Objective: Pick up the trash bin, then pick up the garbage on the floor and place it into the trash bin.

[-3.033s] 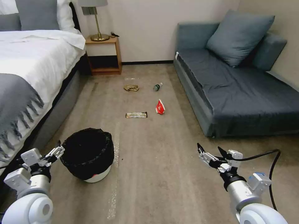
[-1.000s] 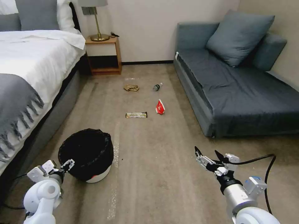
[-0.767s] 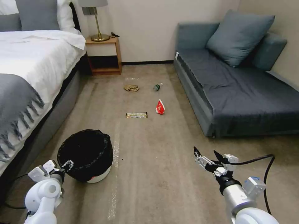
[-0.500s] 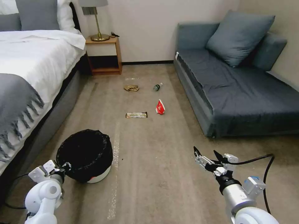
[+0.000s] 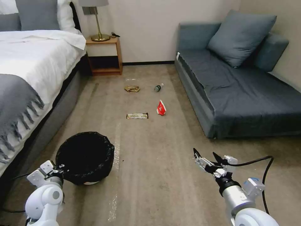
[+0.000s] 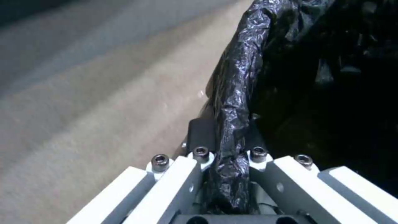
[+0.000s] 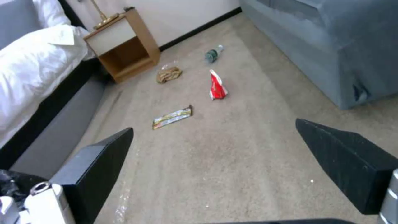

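No text, label or number can be read on anything here

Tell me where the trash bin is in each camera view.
Head view: the trash bin stands on the beige carpet at lower left, the left hand clamped on its rim.
Left wrist view: its black bag rim is pinched between that hand's fingers.
Right wrist view: a sliver of its bag, at the edge below the bed base.
Shared landmark: the beige carpet.
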You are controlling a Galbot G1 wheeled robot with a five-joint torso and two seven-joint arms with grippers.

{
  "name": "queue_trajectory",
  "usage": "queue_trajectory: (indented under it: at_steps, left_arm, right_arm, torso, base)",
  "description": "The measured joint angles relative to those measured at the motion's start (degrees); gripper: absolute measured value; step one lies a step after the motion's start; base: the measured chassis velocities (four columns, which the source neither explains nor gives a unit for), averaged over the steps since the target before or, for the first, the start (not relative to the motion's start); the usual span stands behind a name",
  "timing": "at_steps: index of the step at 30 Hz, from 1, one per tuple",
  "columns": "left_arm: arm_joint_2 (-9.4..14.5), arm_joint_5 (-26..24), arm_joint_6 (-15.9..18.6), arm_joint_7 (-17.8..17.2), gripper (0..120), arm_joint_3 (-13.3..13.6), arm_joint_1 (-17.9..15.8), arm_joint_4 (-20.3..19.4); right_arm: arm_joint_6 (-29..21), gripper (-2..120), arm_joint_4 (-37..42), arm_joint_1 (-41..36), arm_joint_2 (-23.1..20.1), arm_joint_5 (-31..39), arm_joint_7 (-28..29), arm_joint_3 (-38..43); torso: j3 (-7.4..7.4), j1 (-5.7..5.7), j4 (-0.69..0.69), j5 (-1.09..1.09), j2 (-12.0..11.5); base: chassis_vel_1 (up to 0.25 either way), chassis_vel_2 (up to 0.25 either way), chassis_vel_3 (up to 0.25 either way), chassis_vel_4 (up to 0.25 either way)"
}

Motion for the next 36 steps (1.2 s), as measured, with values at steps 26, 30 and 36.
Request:
queue_trajectory:
  at_steps: [26,30,36]
  left_arm:
    - [-2.6,17.5,-5.5,2.6,2,-0.8,7.0,-9.6]
    - [-3.1,17.9,-5.7,2.8,2,-0.7,8.0,-9.8]
    - [-3.8,18.5,-5.8,3.0,2,-0.3,8.7,-11.1]
  right_arm:
    - [1.9,100,-0.8,1.0,-1.0,0.0,-2.7,-1.6]
    - [2.2,100,-1.4,1.3,-1.0,-0.4,-2.9,-1.9]
    - [3.0,100,-2.2,1.3,-1.0,-0.7,-3.2,-2.0]
  torso:
    - [0.0,0.0,0.0,-0.01,0.0]
    - [0.0,0.0,0.01,-0.01,0.0]
    - [0.0,0.0,0.0,0.0,0.0]
  base:
    - [0.0,0.0,0.0,0.0]
    - [0.0,0.0,0.0,0.0]
    - [-0.024,0.019,0.028,-0.036]
